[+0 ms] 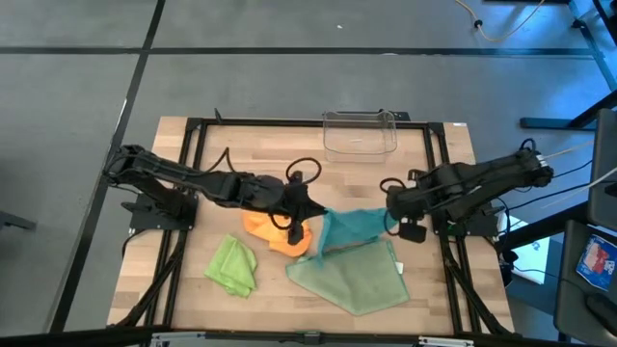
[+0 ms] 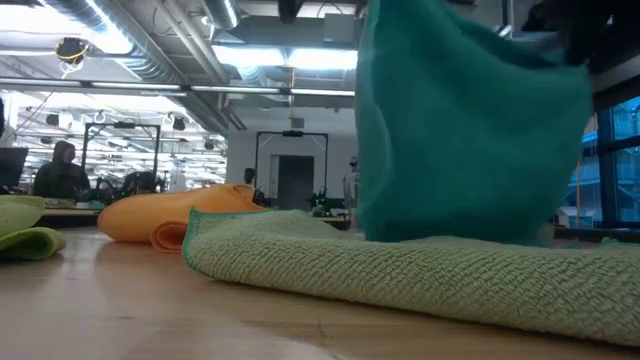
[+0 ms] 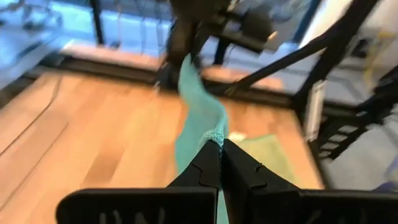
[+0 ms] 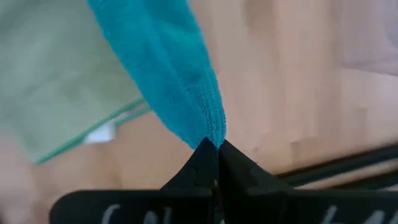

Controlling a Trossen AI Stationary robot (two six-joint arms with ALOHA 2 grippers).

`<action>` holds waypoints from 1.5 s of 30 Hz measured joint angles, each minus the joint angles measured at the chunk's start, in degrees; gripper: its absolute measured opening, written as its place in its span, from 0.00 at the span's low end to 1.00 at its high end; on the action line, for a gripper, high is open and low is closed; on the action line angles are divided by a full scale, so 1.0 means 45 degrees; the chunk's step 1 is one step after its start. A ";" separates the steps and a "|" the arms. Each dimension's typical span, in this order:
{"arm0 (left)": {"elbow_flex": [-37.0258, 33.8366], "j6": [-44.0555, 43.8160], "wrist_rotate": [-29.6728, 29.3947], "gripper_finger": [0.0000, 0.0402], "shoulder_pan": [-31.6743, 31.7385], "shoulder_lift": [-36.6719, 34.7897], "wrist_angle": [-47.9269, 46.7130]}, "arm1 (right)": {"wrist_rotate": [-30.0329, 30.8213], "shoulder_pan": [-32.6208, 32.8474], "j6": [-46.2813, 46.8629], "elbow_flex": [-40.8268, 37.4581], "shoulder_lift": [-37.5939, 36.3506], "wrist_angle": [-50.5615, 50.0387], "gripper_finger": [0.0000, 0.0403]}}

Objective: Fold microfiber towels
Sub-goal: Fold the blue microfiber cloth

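The teal towel [image 1: 353,229] hangs stretched in the air between the two arms, above the pale sage towel [image 1: 353,277] that lies flat on the worktop [image 1: 183,280]. In the low view its lower edge appears to reach down to the sage cloth. The left gripper [image 3: 219,147] has its jaws closed on one corner, and the right gripper [image 4: 213,145] has its jaws pinched tight on the opposite corner, so the cloth spans from one to the other and sags between them.

The likely trouble is a slip. Each hold is only a thin nip at the very edge, and if the arms draw apart too hard, a corner may pull free and the towel would drop in a heap. A second risk is that the hanging part drags across the sage towel and rucks it up or pulls it along.

The orange towel [image 1: 273,231] lies bunched just beneath the left gripper, and the lime towel [image 1: 233,264] sits crumpled nearer the front edge. A clear bin [image 1: 360,133] stands at the back.
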 joint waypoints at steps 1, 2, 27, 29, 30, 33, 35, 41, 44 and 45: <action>0.0000 -0.0018 -0.0020 0.00 0.0145 -0.0045 -0.0335 | 0.0427 -0.0131 0.0111 -0.0154 0.0035 0.0034 0.01; 0.0000 -0.0023 -0.0027 0.00 0.0314 -0.0091 -0.0591 | 0.0828 -0.0279 0.0141 -0.0323 0.0054 0.0083 0.01; 0.0000 0.2320 0.0710 0.00 0.4205 -0.0114 -0.4684 | 0.4419 -0.4504 -0.4256 -0.4495 0.0063 0.8198 0.01; 0.0000 0.2658 0.0709 0.00 0.4451 -0.0114 -0.4686 | 0.4700 -0.4786 -0.4270 -0.4599 0.0063 0.8321 0.01; 0.0000 0.2787 0.0707 0.00 0.4580 -0.0114 -0.4684 | 0.4738 -0.4939 -0.4327 -0.4634 0.0063 0.8410 0.01; 0.0000 0.3083 0.0704 0.00 0.4958 -0.0114 -0.4694 | 0.4731 -0.5334 -0.4639 -0.4758 0.0063 0.8724 0.01; 0.0000 0.3087 0.0705 0.00 0.5140 -0.0114 -0.4698 | 0.4690 -0.5558 -0.4892 -0.4859 0.0063 0.9124 0.01; -0.0005 0.2854 0.1339 0.00 0.5131 0.0020 -0.5011 | 0.2996 -0.5933 -0.5037 -0.5192 0.0063 0.9605 0.01; 0.0001 0.2427 0.1419 0.00 0.4821 0.0371 -0.5147 | 0.2172 -0.5933 -0.4944 -0.5265 0.0063 0.9544 0.01; -0.0012 0.2325 0.1423 0.00 0.4713 0.0493 -0.5325 | 0.1923 -0.5929 -0.4942 -0.5265 0.0063 0.9544 0.01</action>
